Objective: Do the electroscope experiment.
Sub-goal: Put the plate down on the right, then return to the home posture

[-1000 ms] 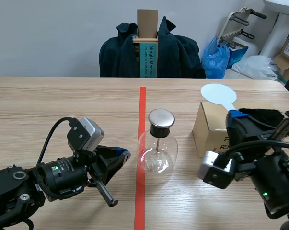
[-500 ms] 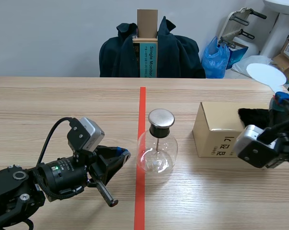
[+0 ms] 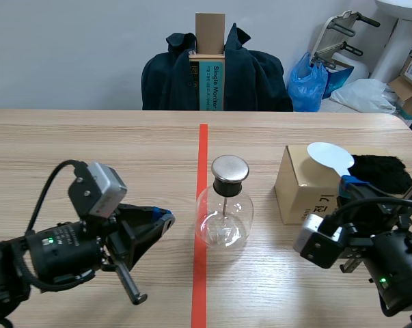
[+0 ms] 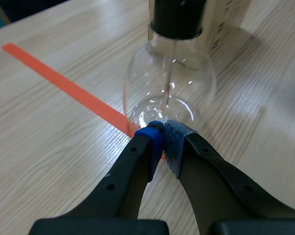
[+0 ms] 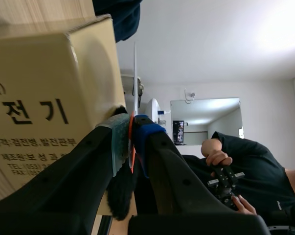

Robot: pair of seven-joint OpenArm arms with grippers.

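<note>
The electroscope (image 3: 224,208), a clear glass flask with a black stopper and a round metal cap, stands just right of the red tape line. In the left wrist view the electroscope (image 4: 169,83) is directly ahead of my left gripper (image 4: 162,139), which is shut on nothing, its tips almost at the glass. My right gripper (image 3: 349,186) is shut on the handle of a white round paddle (image 3: 331,157) held flat over the cardboard box (image 3: 298,188). The right wrist view has the paddle (image 5: 135,73) edge-on between the pads (image 5: 119,139). Black fur (image 3: 380,171) lies on the box.
A dark jacket (image 3: 246,75) hangs over a chair behind the table, with a tall cardboard box (image 3: 210,41) against it. A blue bag (image 3: 308,82) and clutter lie at the back right. A person (image 5: 235,161) appears in the right wrist view beyond the box.
The right arm swung the paddle up and away to the right, then brought it back down over the box. The left arm drew back slightly to the left, still shut.
</note>
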